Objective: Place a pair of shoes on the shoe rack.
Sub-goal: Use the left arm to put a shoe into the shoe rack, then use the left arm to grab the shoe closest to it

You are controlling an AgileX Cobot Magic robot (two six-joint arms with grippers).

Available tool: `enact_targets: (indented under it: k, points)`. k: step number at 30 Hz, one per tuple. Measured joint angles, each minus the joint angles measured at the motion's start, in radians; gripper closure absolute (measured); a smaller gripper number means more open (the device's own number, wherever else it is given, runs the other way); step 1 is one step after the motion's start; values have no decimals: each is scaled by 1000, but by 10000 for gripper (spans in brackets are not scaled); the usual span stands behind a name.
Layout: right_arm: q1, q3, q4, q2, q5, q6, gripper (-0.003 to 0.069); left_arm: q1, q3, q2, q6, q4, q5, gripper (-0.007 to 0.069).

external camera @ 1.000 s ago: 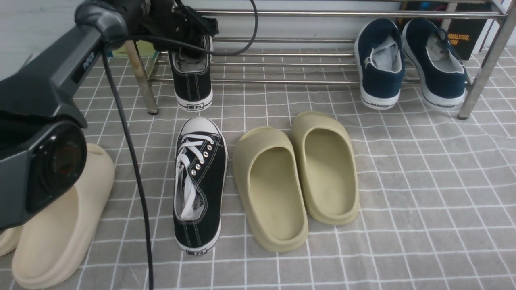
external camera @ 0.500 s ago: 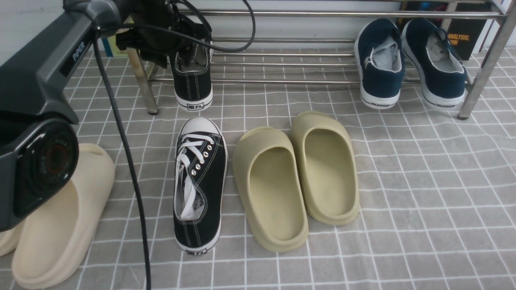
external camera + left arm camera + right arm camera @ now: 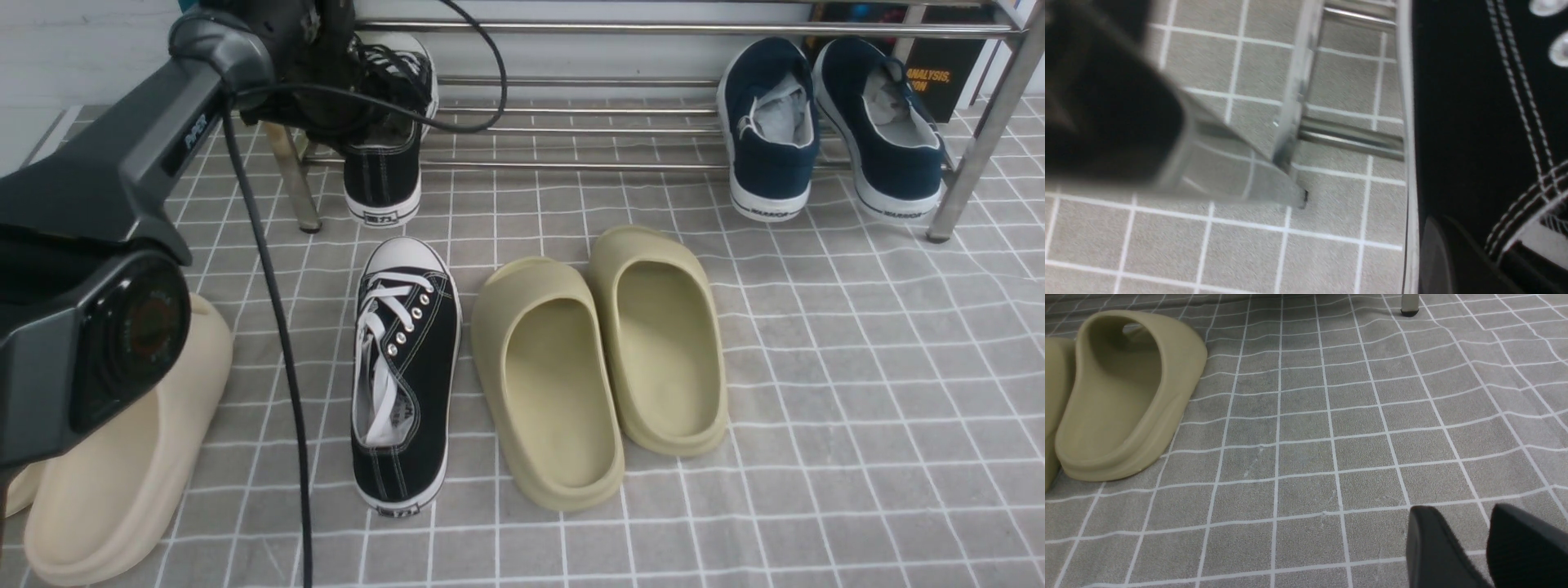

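One black sneaker (image 3: 382, 175) lies on the left end of the steel shoe rack (image 3: 588, 131), toe to the back and heel overhanging the front bar. My left gripper (image 3: 367, 114) is shut on its side wall. In the left wrist view one finger (image 3: 1449, 257) presses the outside of the black canvas (image 3: 1470, 114), beside a rack leg (image 3: 1298, 94). The other black sneaker (image 3: 406, 367) lies on the floor, toe towards the rack. My right gripper (image 3: 1470, 526) is shut and empty, low over the grey mat; it does not show in the front view.
Two navy sneakers (image 3: 824, 122) sit on the rack's right end. Two olive slides (image 3: 604, 359) lie right of the floor sneaker; one shows in the right wrist view (image 3: 1122, 392). Cream slides (image 3: 122, 474) lie front left, under my left arm. A cable (image 3: 277, 327) hangs beside the floor sneaker.
My left gripper has shifted the held sneaker slightly left on the rack and turned; the shoe's toe now shows behind the wrist. The floor sneaker has not moved.
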Motion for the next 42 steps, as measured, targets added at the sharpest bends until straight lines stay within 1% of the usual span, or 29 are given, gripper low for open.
enact_targets:
  k: [5,9,12,14,17,20,22,23,25,26,28,29,33,35,36,38,42]
  points:
    - [0,0,0,0,0,0,420,0,1,0,-19,17,-52,638]
    - [0,0,0,0,0,0,420,0,3,0,-61,23,-105,638]
    - [0,0,0,0,0,0,420,-2,6,2,-134,23,-160,638]
    - [0,0,0,0,0,0,420,-3,6,3,-155,25,-175,638]
    - [0,0,0,0,0,0,420,-5,6,7,-196,38,-215,605]
    - [0,0,0,0,0,0,420,-5,6,8,-208,45,-258,457]
    - [0,0,0,0,0,0,420,-5,6,8,-208,41,-255,375]
    - [0,0,0,0,0,0,420,-5,6,8,-206,26,-247,316]
    - [0,0,0,0,0,0,420,-5,6,4,-195,12,-235,274]
    - [0,0,0,0,0,0,420,-5,6,-15,-160,-16,-183,218]
    - [0,0,0,0,0,0,420,-4,6,-57,-114,-52,-98,188]
    - [0,0,0,0,0,0,420,-3,6,-62,-110,-52,-90,188]
    - [0,0,0,0,0,0,420,-3,-1,-186,-13,-118,77,181]
    - [0,0,0,0,0,0,420,-3,-2,-208,6,-128,122,183]
    - [0,0,0,0,0,0,420,-3,-3,-232,42,-147,193,190]
    - [0,0,-1,0,0,0,420,-3,2,-246,73,-182,222,202]
    - [0,0,-1,0,0,0,420,-11,144,-339,152,-332,240,263]
